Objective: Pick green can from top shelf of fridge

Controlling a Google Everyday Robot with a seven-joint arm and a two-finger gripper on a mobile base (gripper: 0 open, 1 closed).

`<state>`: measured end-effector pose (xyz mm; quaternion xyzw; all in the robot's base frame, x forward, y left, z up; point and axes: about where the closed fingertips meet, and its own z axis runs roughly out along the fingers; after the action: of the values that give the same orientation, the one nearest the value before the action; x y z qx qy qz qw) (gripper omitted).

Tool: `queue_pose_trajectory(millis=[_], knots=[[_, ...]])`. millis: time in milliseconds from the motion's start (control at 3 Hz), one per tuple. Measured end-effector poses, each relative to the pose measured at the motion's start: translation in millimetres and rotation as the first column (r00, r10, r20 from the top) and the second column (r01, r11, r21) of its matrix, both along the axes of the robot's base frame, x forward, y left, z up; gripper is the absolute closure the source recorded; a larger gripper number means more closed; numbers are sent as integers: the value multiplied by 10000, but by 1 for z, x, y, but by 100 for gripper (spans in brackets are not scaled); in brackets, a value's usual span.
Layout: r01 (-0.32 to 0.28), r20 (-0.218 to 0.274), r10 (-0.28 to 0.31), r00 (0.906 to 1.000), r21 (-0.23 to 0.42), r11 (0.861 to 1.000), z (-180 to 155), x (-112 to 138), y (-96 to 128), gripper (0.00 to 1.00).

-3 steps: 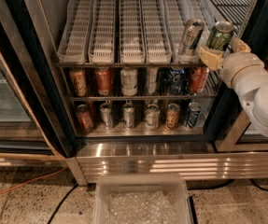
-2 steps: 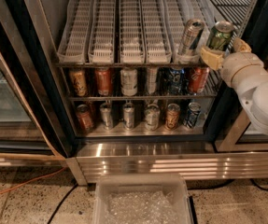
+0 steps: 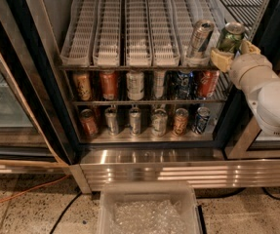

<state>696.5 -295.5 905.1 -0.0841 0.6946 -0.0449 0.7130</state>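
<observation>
The fridge (image 3: 56, 130) stands open in front of me. Its top shelf (image 3: 139, 28) is a rack of long white slotted lanes. A silver-grey can (image 3: 199, 38) leans at the front of the right lane. Just right of it is the green can (image 3: 230, 35), tilted, with its silver rim up. My gripper (image 3: 234, 53) reaches in from the right on its white arm. Its pale yellow fingers (image 3: 221, 60) sit on either side of the green can's lower half, part open. The can's base is hidden behind the fingers.
Two lower wire shelves (image 3: 144, 101) hold rows of several cans. The black door frame (image 3: 271, 13) is close behind my arm on the right. A glass door (image 3: 8, 106) hangs open at left. A clear plastic bin (image 3: 149, 211) sits on the floor below the steel base (image 3: 154, 172).
</observation>
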Motion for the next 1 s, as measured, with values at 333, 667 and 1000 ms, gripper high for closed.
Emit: queue_pose_trajectory(millis=[333,667,1000], knots=[[40,2,-40,10000,18,10000,0,2,3,34],[94,10,-94,10000,118,9999,0,5,5,31],[87,8,-87,10000,260,9996,1,10,8,28]])
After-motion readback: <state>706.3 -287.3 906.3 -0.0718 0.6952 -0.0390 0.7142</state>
